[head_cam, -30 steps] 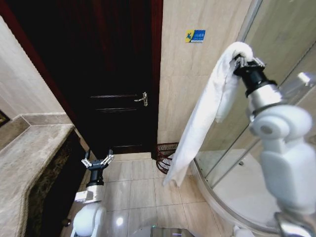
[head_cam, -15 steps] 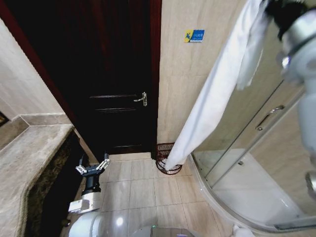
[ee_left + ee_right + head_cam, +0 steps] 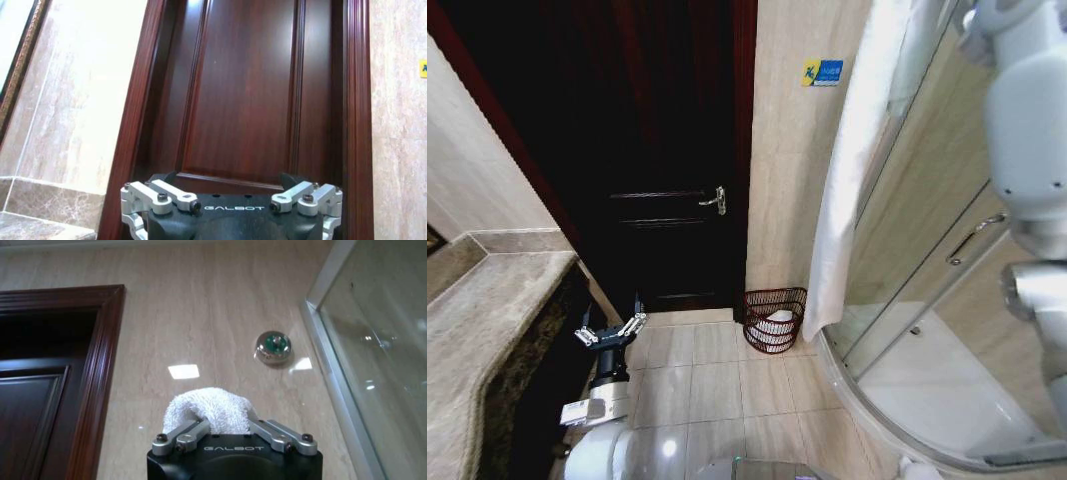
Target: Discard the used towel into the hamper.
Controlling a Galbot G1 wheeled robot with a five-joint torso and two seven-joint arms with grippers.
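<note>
The used towel is long and white and hangs from the top of the head view down to beside the hamper. The hamper is a small round dark reddish-brown openwork basket on the floor by the door frame, with something pale inside. In the right wrist view my right gripper is shut on a bunched fold of the towel, held high near the beige wall. My left gripper stands low at the left, open and holding nothing, and it faces the dark door in the left wrist view.
A dark wooden door with a metal handle fills the back. A marble counter runs along the left. A curved glass shower enclosure stands at the right. Beige floor tiles lie open in front of the hamper.
My right arm has risen, carrying the gripper out of the head view's top. The towel's lower end has swung from in front of the hamper to its right. The left gripper has shifted slightly down-left.
</note>
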